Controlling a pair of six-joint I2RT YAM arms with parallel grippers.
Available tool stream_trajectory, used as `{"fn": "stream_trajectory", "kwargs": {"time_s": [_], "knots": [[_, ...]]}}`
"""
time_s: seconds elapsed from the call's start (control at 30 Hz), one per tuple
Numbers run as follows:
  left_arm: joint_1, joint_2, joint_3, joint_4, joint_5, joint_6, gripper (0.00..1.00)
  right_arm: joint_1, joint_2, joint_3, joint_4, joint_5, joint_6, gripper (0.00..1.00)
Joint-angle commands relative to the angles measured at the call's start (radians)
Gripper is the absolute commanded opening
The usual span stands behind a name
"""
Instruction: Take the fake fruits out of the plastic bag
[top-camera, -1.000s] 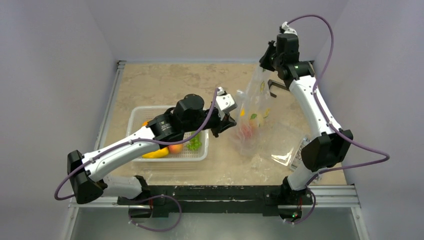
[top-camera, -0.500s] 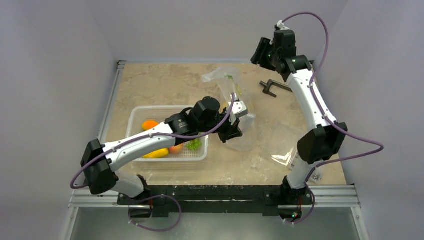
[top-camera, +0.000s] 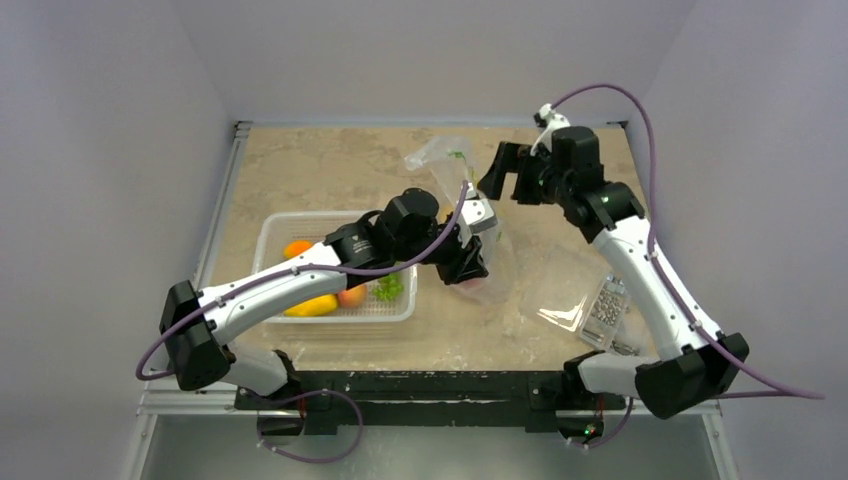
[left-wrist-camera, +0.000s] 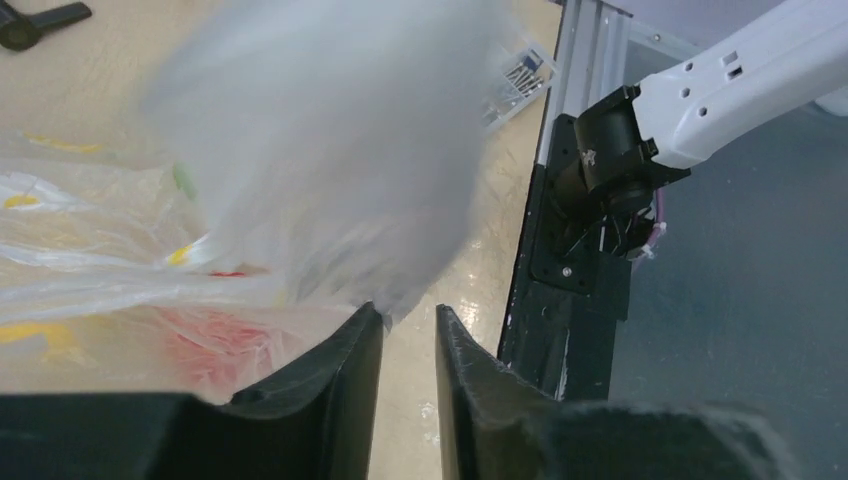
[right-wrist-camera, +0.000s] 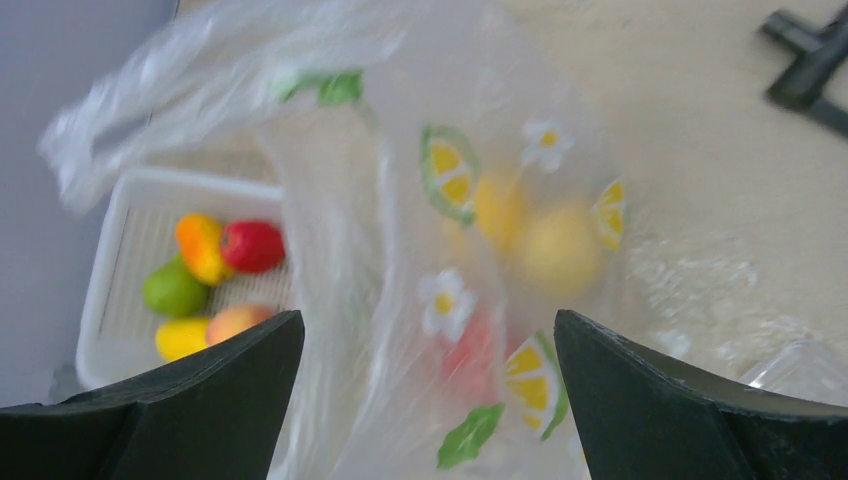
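Note:
The plastic bag (top-camera: 445, 155), clear film printed with lemon slices, reaches up to my left gripper with its mouth end flopped toward the far left. Through the film in the right wrist view I see a yellowish fruit (right-wrist-camera: 555, 250) and a red one (right-wrist-camera: 470, 350) inside the bag (right-wrist-camera: 400, 200). My left gripper (top-camera: 470, 265) sits high at the bag's near end, jaws a narrow gap apart, with film brushing one fingertip (left-wrist-camera: 370, 315). The red fruit (left-wrist-camera: 215, 340) shows blurred beside it. My right gripper (top-camera: 505, 172) hovers wide open over the bag, holding nothing.
A white mesh basket (top-camera: 270, 225) with several other toy fruits stands left of the bag. A clear box of screws (top-camera: 605, 305) lies at the near right. A black tool (right-wrist-camera: 810, 60) rests on the table at the far right.
My right gripper let go of the bag's top, opened wide and swung down and left. The bag flopped over to the far left. My left gripper moved right and its jaws parted.

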Motion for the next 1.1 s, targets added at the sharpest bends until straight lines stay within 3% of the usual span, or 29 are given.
{"fn": "stream_trajectory", "kwargs": {"time_s": [0.0,0.07,0.1,0.17,0.2,0.27,0.33,0.43,0.53,0.67,0.7,0.73,0.83,1.07], "knots": [[-0.004,-0.033,0.065,-0.026,0.040,0.021,0.38,0.131,-0.086,-0.130,0.047,-0.082,-0.017,0.99],[-0.004,-0.075,0.045,-0.016,0.040,0.040,0.46,0.148,-0.120,-0.196,0.057,-0.092,0.025,0.94],[-0.004,-0.100,0.037,-0.015,0.037,0.051,0.54,0.152,-0.136,-0.229,0.065,-0.106,0.038,0.85],[-0.003,-0.150,0.025,-0.015,0.026,0.069,0.90,0.169,-0.172,-0.323,0.110,-0.133,0.070,0.61],[-0.002,-0.178,0.018,-0.014,0.019,0.073,0.99,0.182,-0.188,-0.395,0.136,-0.143,0.085,0.52],[0.000,-0.233,-0.004,-0.002,-0.015,0.079,1.00,0.208,-0.213,-0.486,0.173,-0.138,0.110,0.44],[0.011,-0.279,-0.032,0.020,-0.052,0.078,1.00,0.230,-0.238,-0.553,0.196,-0.110,0.126,0.41],[0.043,-0.283,-0.055,0.026,-0.142,0.033,1.00,0.255,-0.282,-0.621,0.242,-0.063,0.135,0.45],[0.077,-0.197,-0.017,-0.034,-0.173,-0.028,0.99,0.274,-0.325,-0.668,0.305,-0.058,0.146,0.56],[0.110,-0.065,0.068,-0.120,-0.164,-0.100,0.79,0.278,-0.350,-0.656,0.326,-0.032,0.132,0.67],[0.119,-0.032,0.088,-0.150,-0.189,-0.118,0.78,0.278,-0.350,-0.635,0.306,-0.010,0.117,0.71],[0.130,-0.006,0.108,-0.186,-0.221,-0.131,0.78,0.277,-0.347,-0.613,0.281,0.011,0.098,0.76],[0.151,0.032,0.140,-0.252,-0.348,-0.127,0.99,0.277,-0.336,-0.551,0.226,0.079,0.038,0.84],[0.173,-0.072,0.106,-0.212,-0.405,-0.056,1.00,0.277,-0.264,-0.449,0.279,0.259,-0.039,0.91]]}}
